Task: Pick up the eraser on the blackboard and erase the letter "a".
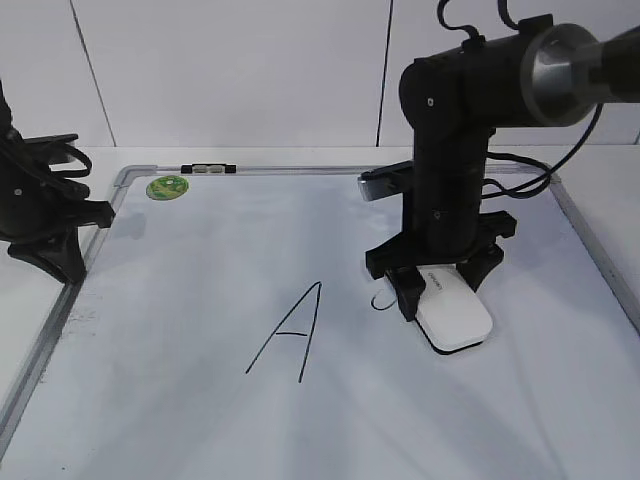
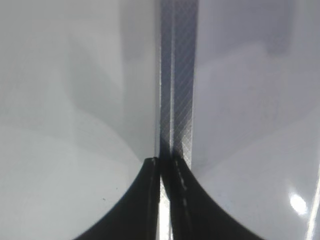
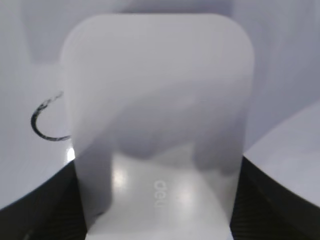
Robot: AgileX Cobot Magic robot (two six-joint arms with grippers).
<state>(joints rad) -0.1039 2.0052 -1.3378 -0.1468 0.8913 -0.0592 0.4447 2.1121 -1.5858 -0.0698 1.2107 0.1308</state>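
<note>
One eraser (image 1: 455,316) is clamped between the right gripper's (image 1: 437,285) wide-set fingers on one whiteboard (image 1: 200,400).
One partly covered letter "a" (image 1: 379,301) is seen beside its left finger; the left gripper (image 2: 164,165) is closed, empty.

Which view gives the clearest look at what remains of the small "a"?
The right wrist view: the letter "a" appears large as a curved stroke beside the eraser. The exterior view shows only a tiny hook by the right claw. The left wrist view misses it.

Tall black capital "A" (image 1: 288,337), small black-and-silver clip (image 1: 207,169), round green sticker (image 1: 167,187).
</note>
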